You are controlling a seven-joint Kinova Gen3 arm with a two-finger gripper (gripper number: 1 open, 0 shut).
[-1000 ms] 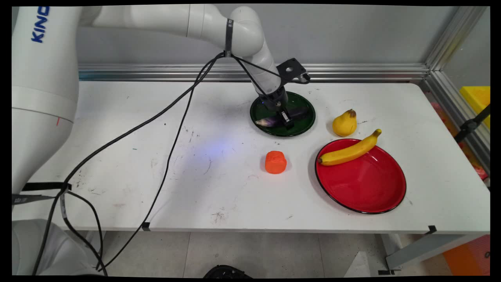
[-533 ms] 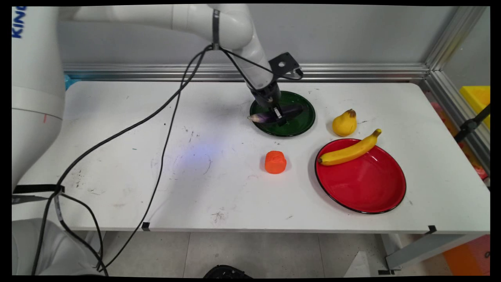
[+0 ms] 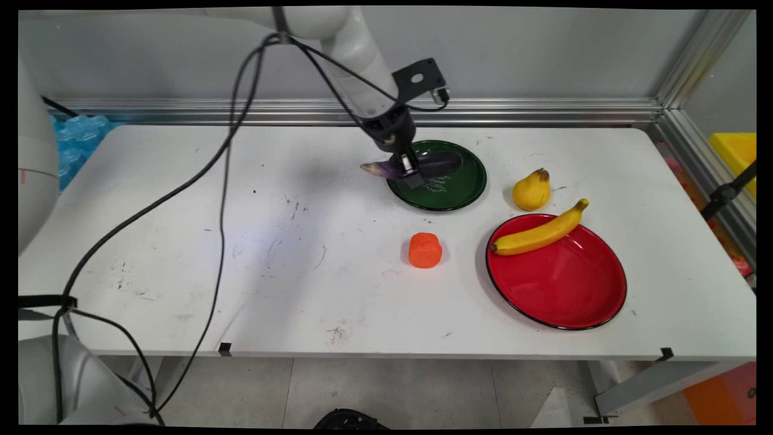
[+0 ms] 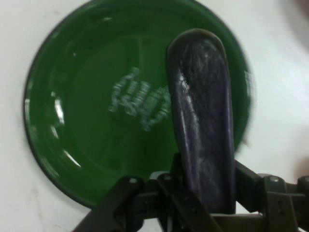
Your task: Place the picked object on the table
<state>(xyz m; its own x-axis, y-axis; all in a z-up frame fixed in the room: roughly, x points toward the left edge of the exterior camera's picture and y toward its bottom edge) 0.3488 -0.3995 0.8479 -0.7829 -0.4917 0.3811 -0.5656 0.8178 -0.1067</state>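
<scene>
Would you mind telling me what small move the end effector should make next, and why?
Probably lift a little higher: the end effector is shut on the eggplant, which hangs low over the green plate's left edge.

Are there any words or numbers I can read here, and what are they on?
Green plate: pale lettering in its middle, under the eggplant that the gripper holds above it, too blurred to read in either view.
No other words, numbers or signs show.
</scene>
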